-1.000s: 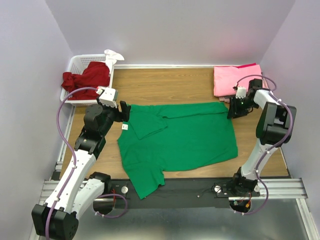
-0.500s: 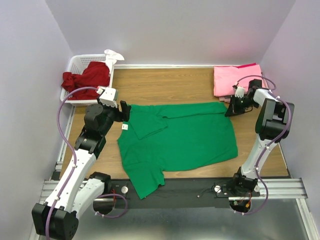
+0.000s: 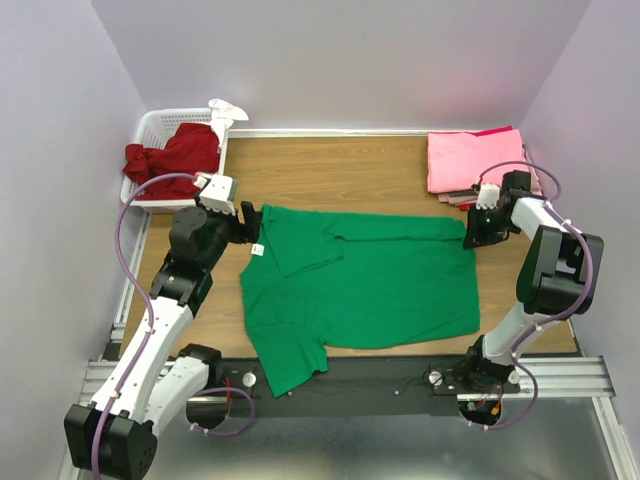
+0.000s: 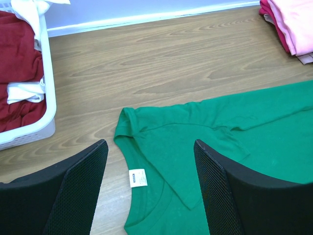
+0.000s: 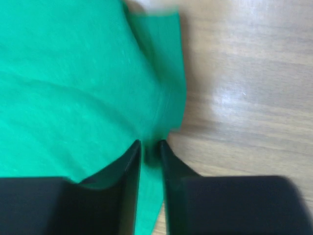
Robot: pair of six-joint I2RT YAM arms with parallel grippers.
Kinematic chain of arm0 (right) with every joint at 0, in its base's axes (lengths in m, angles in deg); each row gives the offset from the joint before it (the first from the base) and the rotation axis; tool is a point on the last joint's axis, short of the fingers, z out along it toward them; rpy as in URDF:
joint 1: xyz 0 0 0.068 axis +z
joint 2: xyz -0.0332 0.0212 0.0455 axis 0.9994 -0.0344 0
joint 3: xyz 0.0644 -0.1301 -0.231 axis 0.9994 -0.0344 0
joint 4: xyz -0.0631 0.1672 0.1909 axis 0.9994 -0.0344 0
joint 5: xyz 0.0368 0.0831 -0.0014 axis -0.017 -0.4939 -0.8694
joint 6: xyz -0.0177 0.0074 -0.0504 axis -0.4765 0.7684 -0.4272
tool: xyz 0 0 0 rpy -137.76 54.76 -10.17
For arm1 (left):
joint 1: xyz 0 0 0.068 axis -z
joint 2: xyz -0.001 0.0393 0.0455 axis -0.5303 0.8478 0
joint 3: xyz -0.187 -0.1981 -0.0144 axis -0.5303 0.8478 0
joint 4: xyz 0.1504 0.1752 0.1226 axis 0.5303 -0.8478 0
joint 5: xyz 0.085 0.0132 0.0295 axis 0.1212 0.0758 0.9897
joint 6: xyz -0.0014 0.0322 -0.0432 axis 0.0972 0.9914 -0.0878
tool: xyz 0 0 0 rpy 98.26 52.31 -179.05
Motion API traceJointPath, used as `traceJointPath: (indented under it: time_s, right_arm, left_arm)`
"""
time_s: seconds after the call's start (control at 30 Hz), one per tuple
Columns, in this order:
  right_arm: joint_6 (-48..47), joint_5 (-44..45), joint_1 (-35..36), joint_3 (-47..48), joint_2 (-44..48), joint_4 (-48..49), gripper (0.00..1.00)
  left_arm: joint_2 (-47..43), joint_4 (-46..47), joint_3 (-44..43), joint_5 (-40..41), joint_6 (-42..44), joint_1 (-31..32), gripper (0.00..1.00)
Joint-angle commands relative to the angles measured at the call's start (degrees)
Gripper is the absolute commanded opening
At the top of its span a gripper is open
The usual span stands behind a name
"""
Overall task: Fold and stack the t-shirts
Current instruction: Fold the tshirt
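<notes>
A bright green t-shirt [image 3: 360, 285] lies spread on the wooden table, collar to the left, its white neck tag [image 4: 138, 177] showing. My left gripper [image 3: 248, 225] hovers open over the collar corner, its jaws wide apart [image 4: 149, 147] with nothing between them. At the shirt's upper right corner my right gripper [image 3: 470, 238] is shut on the green fabric [image 5: 73, 73], the cloth pinched between the jaws [image 5: 149, 144]. A stack of pink t-shirts [image 3: 472, 158] sits at the back right. A dark red t-shirt [image 3: 180, 150] lies heaped in the basket.
The white slotted basket [image 3: 150, 125] stands at the back left corner, a white cloth [image 3: 224, 110] draped over its rim. Purple walls close in the table on three sides. Bare wood shows behind the green shirt and along the right edge.
My right gripper closed on the shirt's upper right corner and pulled it to the right; the shirt slid right and its top edge straightened. The left arm stayed put.
</notes>
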Motion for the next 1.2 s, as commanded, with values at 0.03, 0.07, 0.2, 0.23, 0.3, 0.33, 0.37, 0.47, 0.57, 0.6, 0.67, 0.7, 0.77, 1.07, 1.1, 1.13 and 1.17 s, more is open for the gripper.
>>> traceJointPath:
  time_s: [0.03, 0.07, 0.2, 0.23, 0.3, 0.33, 0.37, 0.47, 0.57, 0.6, 0.67, 0.7, 0.77, 1.07, 1.1, 1.13, 1.17]
  right_arm:
    - [-0.34, 2.86, -1.90, -0.95, 2.33, 0.85, 0.43]
    - [-0.17, 1.90, -2.34, -0.33, 2.69, 0.85, 0.43]
    - [1.15, -1.79, -4.54, 3.80, 1.47, 0.85, 0.43]
    - [1.50, -3.02, -4.72, 4.76, 0.68, 0.85, 0.43]
    - [3.00, -7.14, -4.81, 7.05, -2.75, 0.94, 0.43]
    - [3.95, -8.73, -4.81, 7.75, -4.15, 0.85, 0.43]
    - [4.57, -11.00, -4.81, 9.33, -6.60, 0.85, 0.43]
    - [6.24, -14.01, -4.81, 11.18, -10.05, 0.94, 0.43]
    - [6.60, -14.98, -4.81, 13.03, -13.39, 0.76, 0.43]
    - [6.69, -15.68, -4.81, 13.64, -14.61, 0.76, 0.43]
    - [6.78, -16.65, -4.81, 14.00, -15.59, 0.68, 0.43]
    - [6.69, -17.44, -4.81, 14.18, -16.03, 0.68, 0.42]
    - [6.51, -18.75, -4.72, 14.00, -16.91, 0.50, 0.41]
    - [1.51, -16.57, -4.72, 10.58, -11.40, 2.16, 0.10]
    - [1.16, -15.96, -4.72, 9.96, -9.89, 2.95, 0.09]
    - [0.80, -15.08, -4.72, 9.18, -8.31, 3.74, 0.08]
    - [0.02, -14.20, -4.72, 8.47, -6.99, 4.54, 0.08]
  left_arm:
    - [-0.09, 0.68, -0.72, -0.72, 0.77, -0.18, 0.79]
    - [-0.09, 0.76, -0.72, -0.63, 0.77, -0.18, 0.79]
    - [-0.09, 0.76, -0.72, -0.81, 0.77, -0.18, 0.79]
    - [0.00, 0.85, -0.72, -0.90, 0.85, -0.18, 0.79]
    - [0.09, 0.85, -0.72, -1.07, 0.77, -0.18, 0.79]
    - [0.09, 0.85, -0.72, -1.07, 0.77, -0.18, 0.79]
    - [0.09, 0.85, -0.72, -0.90, 0.77, -0.18, 0.79]
    - [-0.09, 0.85, -0.72, -0.72, 0.77, -0.18, 0.79]
    - [0.08, 0.85, -0.72, -1.07, 0.77, -0.18, 0.79]
    - [0.17, 0.94, -0.72, -1.16, 0.77, -0.18, 0.79]
    - [0.35, 1.03, -0.72, -1.25, 0.77, -0.18, 0.79]
    - [0.35, 0.94, -0.72, -1.16, 0.77, -0.18, 0.79]
    - [0.52, 0.94, -0.72, -1.07, 0.77, -0.18, 0.79]
    - [0.79, 0.85, -0.72, -1.07, 0.77, -0.18, 0.79]
    - [0.88, 0.85, -0.72, -1.07, 0.77, -0.18, 0.79]
    - [0.79, 0.85, -0.72, -0.99, 0.85, -0.18, 0.79]
    - [0.88, 0.85, -0.72, -1.07, 0.77, -0.18, 0.79]
